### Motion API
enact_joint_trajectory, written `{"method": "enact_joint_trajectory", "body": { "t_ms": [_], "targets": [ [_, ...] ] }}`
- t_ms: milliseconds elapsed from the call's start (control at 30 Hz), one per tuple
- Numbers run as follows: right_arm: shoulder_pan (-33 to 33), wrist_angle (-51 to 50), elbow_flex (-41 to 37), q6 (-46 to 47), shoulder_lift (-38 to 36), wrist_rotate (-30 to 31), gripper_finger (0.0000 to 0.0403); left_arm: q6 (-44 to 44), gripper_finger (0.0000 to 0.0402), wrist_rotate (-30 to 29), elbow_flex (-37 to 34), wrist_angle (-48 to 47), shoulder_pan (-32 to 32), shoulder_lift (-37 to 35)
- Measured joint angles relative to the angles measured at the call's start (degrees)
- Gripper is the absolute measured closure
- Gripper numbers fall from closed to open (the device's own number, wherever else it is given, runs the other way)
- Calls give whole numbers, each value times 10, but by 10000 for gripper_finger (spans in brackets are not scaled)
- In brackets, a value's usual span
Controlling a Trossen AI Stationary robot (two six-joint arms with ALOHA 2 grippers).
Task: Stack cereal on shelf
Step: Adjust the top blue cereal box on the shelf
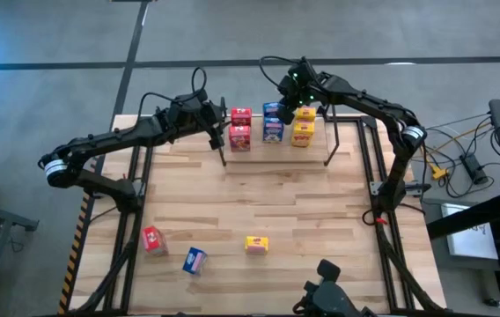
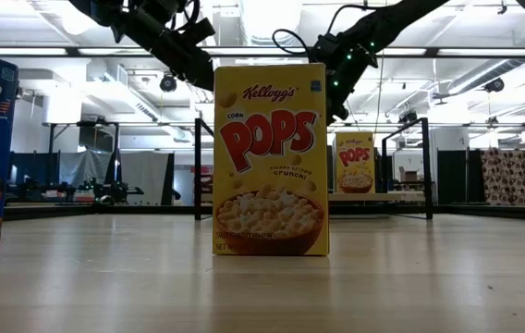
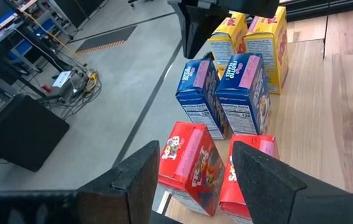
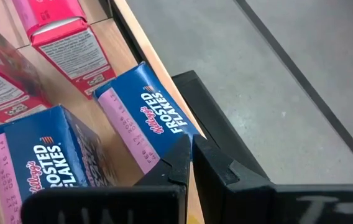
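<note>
Along the far edge of the bench, you have the shelf carrying six cereal boxes in three pairs: two red boxes toward its left end, two blue boxes in the middle, two yellow boxes toward its right end. Within each pair one box stands just behind the other, close or touching.

Your left gripper sits at the shelf's left end, just beside the red pair. Its wrist view shows the fingers spread apart with nothing between them, the red boxes directly ahead, the blue pair beyond, and the yellow pair farthest.

Your right gripper hangs over the shelf's far edge, behind the blue and yellow pairs. Its wrist view shows the fingers pressed together, holding nothing, their tips just beside a blue Frosted Flakes box; whether they touch it, you cannot tell.

Near the bench's front edge, you have three boxes not yet shelved, well apart from one another: a red box toward the left, a blue box just right of it, and a yellow box about centre. The low view shows this yellow Corn Pops box standing upright.
</note>
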Motion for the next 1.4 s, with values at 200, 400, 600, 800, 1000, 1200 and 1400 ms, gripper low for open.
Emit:
{"method": "enact_joint_trajectory", "body": {
  "t_ms": [200,400,600,800,1000,1200,1400],
  "targets": [
    [1,12,-7,4,0,0,394,0,216,0,0,0,0,0],
    [1,14,-17,7,0,0,394,-3,216,0,0,0,0,0],
    [1,9,-17,11,0,0,394,-3,216,0,0,0,0,0],
    [3,5,-17,20,-3,2,394,-3,216,0,0,0,0,0],
    [4,3,-17,35,-6,1,394,-5,216,0,0,0,0,0],
    [4,0,-17,39,-6,1,394,-5,216,0,0,0,0,0],
    [3,0,-17,34,-6,6,394,-7,216,0,0,0,0,0]
  ]
}}
